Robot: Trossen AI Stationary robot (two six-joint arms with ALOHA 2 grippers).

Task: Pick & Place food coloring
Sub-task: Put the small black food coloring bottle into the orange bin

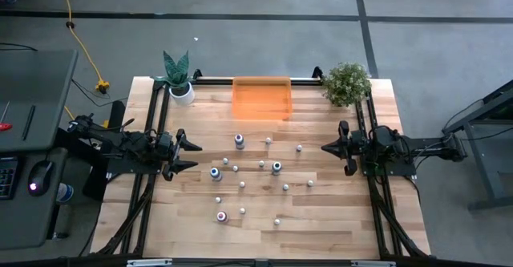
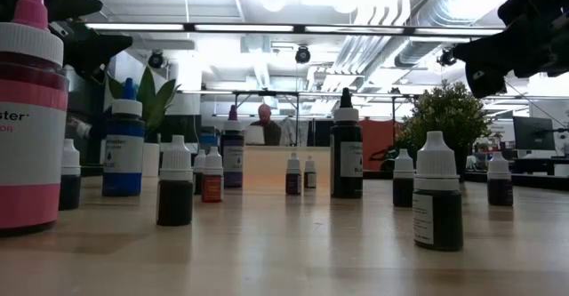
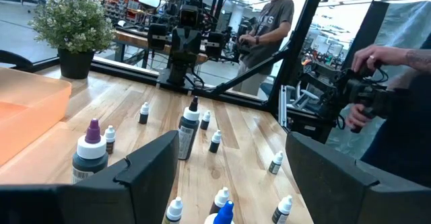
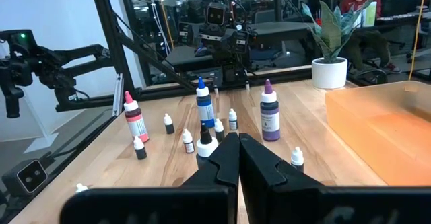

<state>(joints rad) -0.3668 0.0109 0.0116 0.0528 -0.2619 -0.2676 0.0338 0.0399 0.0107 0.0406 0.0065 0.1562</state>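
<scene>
While scattered: bottles (image 1: 258,173) (orange bin (image 1: 261,98) behind)

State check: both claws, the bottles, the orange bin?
Left claw: open, holding nothing, at the table's left edge.
Right claw: shut, holding nothing, at the right edge.
Food coloring bottles: upright, capped, scattered mid-table, none in the bin.
Orange bin: at the back edge, no bottles inside.
</scene>
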